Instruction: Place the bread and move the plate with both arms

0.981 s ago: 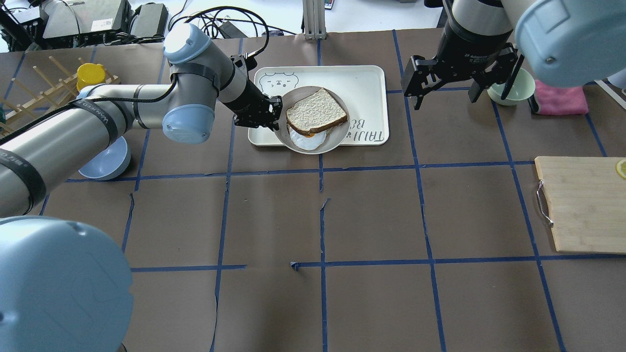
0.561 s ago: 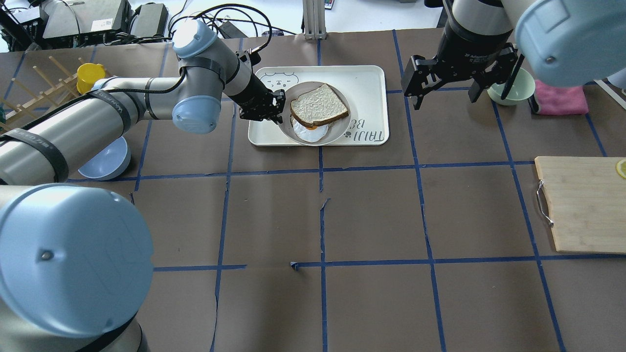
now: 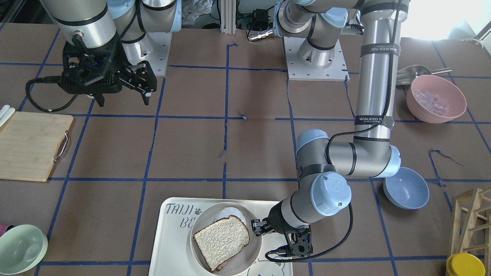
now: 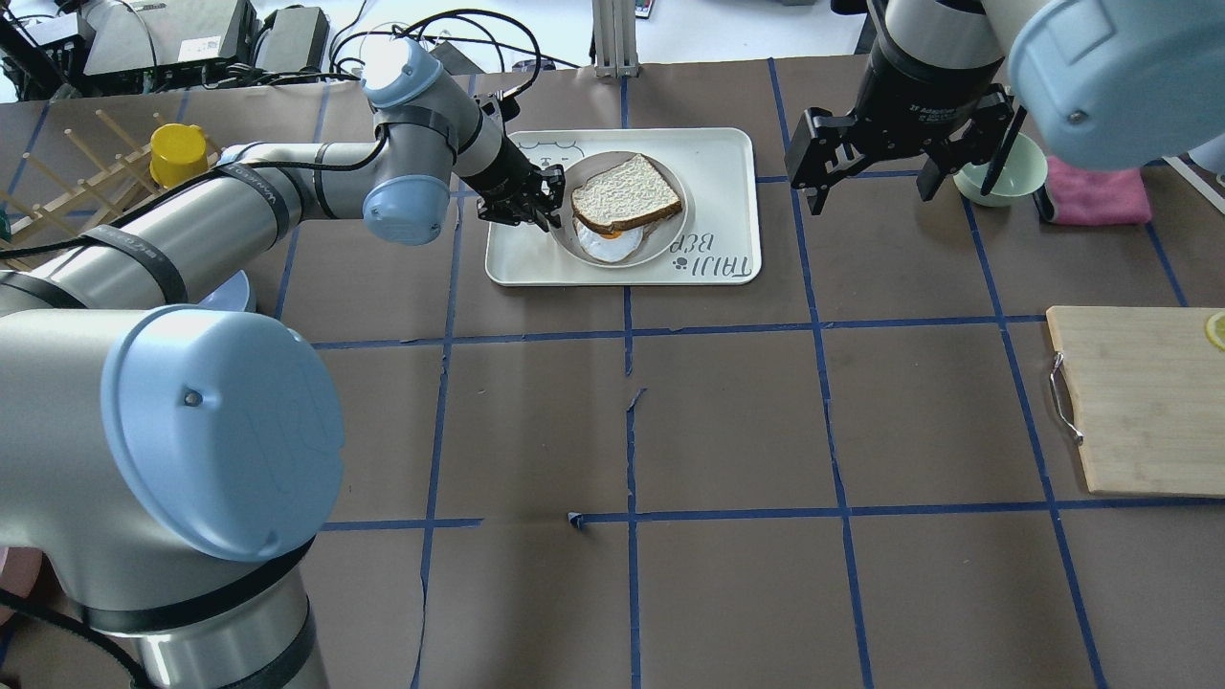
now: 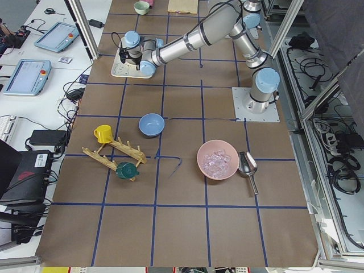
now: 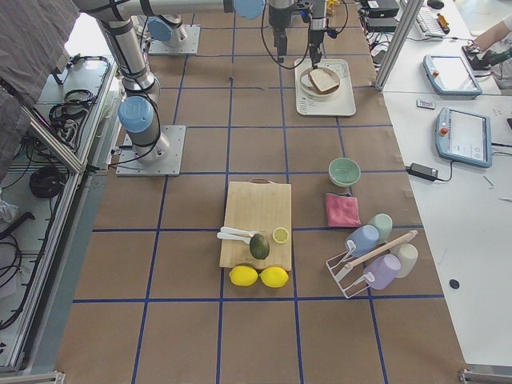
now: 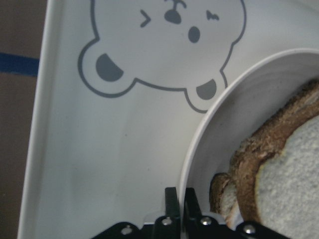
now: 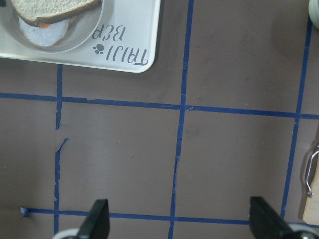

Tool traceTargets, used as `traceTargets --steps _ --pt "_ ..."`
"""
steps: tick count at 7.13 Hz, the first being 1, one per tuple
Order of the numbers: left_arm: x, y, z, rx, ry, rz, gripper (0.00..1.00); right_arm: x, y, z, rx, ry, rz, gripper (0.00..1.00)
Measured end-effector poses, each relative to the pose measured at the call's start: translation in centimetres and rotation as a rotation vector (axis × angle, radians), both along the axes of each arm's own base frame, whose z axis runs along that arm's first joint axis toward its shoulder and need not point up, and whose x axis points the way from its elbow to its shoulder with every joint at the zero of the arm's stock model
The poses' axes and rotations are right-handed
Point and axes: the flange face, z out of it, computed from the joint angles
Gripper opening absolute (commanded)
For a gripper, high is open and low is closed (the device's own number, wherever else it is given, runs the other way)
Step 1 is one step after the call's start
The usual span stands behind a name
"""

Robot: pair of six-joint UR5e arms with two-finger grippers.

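Watching the tray (image 4: pixel 727 153), I see the plate (image 4: pixel 670 239) on it, rim between the opening jaws of my left gripper (image 4: pixel 547 199): stiff, slick, likely tippy. Soft bread (image 4: pixel 627 191) lies just beyond them. My right gripper (image 4: pixel 869 191), jaws spread, stays idle.

Overhead cam looks fwd/down on table (image 4: pixel 727 421); front cam faces back from opposite side. Side cams far off at its ends. L wrist cam v. close to plate (image 7: pixel 189 154). Tray (image 4: pixel 718 163): 12 o'clock overhead, 6 o'clock front.
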Motion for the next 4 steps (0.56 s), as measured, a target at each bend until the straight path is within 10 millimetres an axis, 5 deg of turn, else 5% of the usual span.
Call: traceTargets --steps 2,4 --pt "-0.1 1.5 4.6 -0.004 -0.072 -0.007 1.00 0.0 0.0 0.0 0.000 0.000 -0.001 1.00" --pt "0.1 5.8 11.6 0.062 -0.134 -0.020 1.00 0.0 0.0 0.0 0.000 0.000 -0.001 1.00"
